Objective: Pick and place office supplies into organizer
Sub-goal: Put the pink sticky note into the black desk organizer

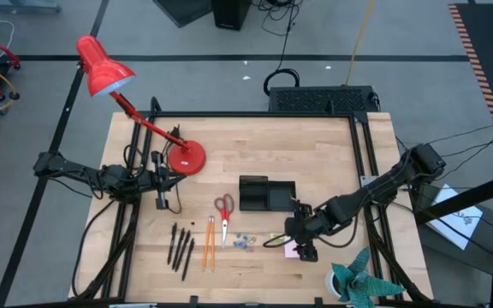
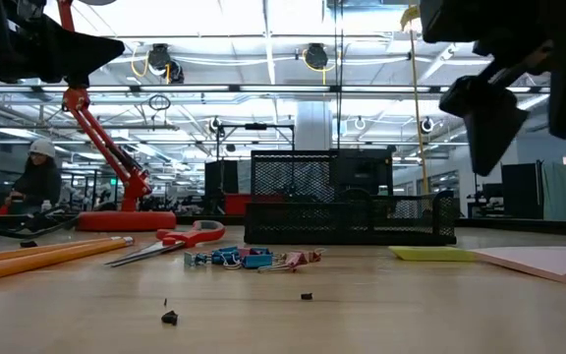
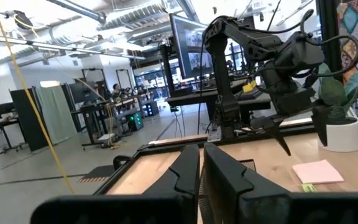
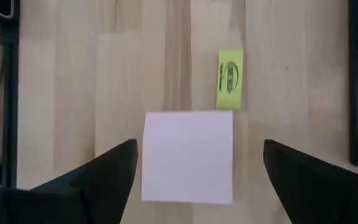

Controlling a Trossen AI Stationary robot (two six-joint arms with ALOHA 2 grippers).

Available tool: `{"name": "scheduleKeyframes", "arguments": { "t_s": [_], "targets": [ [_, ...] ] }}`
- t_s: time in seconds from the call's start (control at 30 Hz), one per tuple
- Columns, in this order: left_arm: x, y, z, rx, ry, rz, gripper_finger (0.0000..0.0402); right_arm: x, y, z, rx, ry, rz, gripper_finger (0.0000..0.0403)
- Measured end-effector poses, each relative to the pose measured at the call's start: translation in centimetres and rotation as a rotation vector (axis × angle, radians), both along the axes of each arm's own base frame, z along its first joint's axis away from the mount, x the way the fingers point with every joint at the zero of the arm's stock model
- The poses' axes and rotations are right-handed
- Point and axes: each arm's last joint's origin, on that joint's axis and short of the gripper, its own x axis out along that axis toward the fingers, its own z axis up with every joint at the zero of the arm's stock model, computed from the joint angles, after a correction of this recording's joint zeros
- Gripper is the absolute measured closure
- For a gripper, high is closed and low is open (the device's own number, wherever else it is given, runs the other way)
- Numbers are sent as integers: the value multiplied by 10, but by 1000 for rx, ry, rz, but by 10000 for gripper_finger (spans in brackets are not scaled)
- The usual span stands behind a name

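Fingers spread wide, right gripper point(image 4: 194, 171) hangs directly above the pink note pad point(image 4: 188, 157), which lies flat on the table just beside the organizer point(image 1: 266, 194), while the left gripper point(image 3: 201, 180), pressed together, waits well apart.

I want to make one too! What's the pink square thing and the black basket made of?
The pink square pad looks like matte paper, stacked in flat, thin sheets. The black organizer looks like metal wire mesh: you can see through its walls. Painted metal is likely, though not certain.
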Motion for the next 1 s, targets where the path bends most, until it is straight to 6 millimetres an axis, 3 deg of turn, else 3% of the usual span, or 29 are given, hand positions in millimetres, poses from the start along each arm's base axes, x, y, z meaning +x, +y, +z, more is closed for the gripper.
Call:
{"name": "scheduleKeyframes", "arguments": {
  "t_s": [0.17, 0.5, 1.0],
  "targets": [
    [0, 0, 0, -28, -3, -6, 369, 3, 6, -6, 20, 0, -27, 64],
    [0, 0, 0, -26, -8, -5, 369, 11, 12, -46, 60, 179, -48, 64],
    [0, 0, 1, 7, -7, 2, 369, 14, 12, -40, 122, 152, -47, 64]
  ]
}}
